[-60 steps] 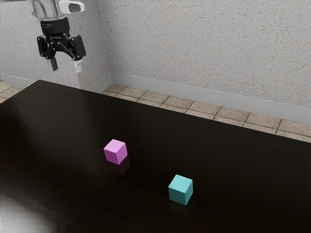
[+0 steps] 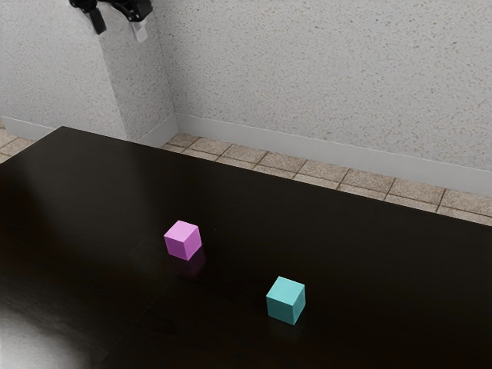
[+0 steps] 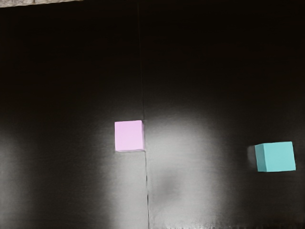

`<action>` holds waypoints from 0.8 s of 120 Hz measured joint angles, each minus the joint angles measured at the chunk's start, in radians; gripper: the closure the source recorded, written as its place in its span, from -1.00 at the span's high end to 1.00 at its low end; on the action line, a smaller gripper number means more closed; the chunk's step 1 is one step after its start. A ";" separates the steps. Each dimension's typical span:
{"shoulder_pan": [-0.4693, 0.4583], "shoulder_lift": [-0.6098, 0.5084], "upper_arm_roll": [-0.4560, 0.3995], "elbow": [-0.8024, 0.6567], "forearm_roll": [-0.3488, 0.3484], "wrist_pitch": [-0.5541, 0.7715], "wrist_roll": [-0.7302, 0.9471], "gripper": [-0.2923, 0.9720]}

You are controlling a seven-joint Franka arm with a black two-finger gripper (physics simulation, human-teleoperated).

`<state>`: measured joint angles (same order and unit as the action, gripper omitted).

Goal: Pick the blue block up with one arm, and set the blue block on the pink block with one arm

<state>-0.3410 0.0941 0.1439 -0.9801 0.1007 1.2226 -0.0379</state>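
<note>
The blue block (image 2: 286, 299), a teal-blue cube, rests on the dark table toward the exterior view's right. The pink block (image 2: 183, 240) sits on the table a little to its left and farther back, apart from it. My gripper (image 2: 119, 23) hangs high at the exterior view's top left, far above the table, open, with nothing between its fingers. From above, the wrist view shows the pink block (image 3: 129, 136) near the middle and the blue block (image 3: 275, 156) off to one side, both flat on the table.
The dark glossy table (image 2: 92, 200) spreads wide around both blocks. Behind it are a speckled wall (image 2: 330, 69) and a tiled floor strip (image 2: 323, 173). A seam in the tabletop (image 3: 143, 71) runs past the pink block.
My gripper has risen, now mostly above the exterior view's top edge. Both blocks stay where they were.
</note>
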 joint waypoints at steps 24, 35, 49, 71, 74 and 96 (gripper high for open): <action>-0.019 0.053 -0.068 -0.376 -0.015 0.173 -0.020 0.54; -0.017 0.031 -0.086 -0.529 -0.023 0.301 -0.032 0.54; 0.007 0.030 -0.090 -0.620 -0.028 0.429 -0.045 0.54; 0.056 0.027 -0.120 -0.660 -0.034 0.533 -0.061 0.54; 0.051 0.030 -0.134 -0.660 -0.037 0.544 -0.064 0.54; -0.048 0.019 -0.197 -0.715 -0.064 0.596 -0.140 0.54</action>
<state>-0.3891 0.1129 -0.0535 -1.6953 0.0364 1.8188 -0.1776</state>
